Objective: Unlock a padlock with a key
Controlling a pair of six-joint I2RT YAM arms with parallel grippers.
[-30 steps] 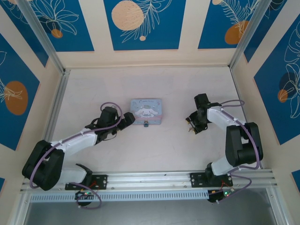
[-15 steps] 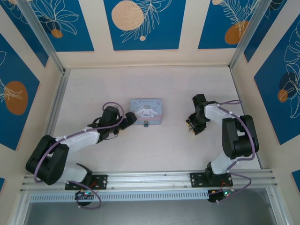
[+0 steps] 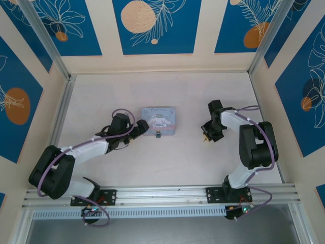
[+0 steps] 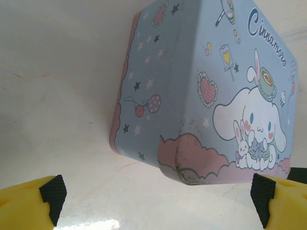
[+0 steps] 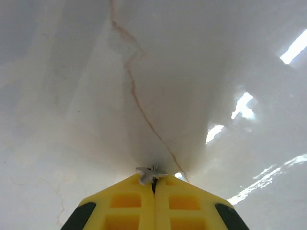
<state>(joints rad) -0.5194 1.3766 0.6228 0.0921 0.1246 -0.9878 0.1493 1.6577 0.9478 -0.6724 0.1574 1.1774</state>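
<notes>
Quick rundown. Right claw [image 5: 153, 186] was pinched fully closed w/ a tiny silvery bit poking out of the tips. Prob the key [image 5: 151, 172], only its end showing. From the top cam it sat low over the table [image 3: 177, 162], well apart from the tin [image 3: 158, 118]. Padlock [image 3: 158, 134] was the little dark speck touching the tin's near edge, between the two arms but way closer to the left one. Left claw [image 4: 157, 199] was wide open, pads [image 4: 52, 192] spread either side of the tin's corner, not touching it afaict.

What could go wrong imo: the key was held by barely anything at the very fingertips, so any sideways push at the keyhole could twist it or pop it out. Couldn't tell its orientation either, so it might arrive rotated wrong. Also nothing was clamping the tin or the lock. A poke from the right could just shove the tin across the table, or swing the lock away instead of seating the key. Left claw prob needs to close on sth first.
</notes>
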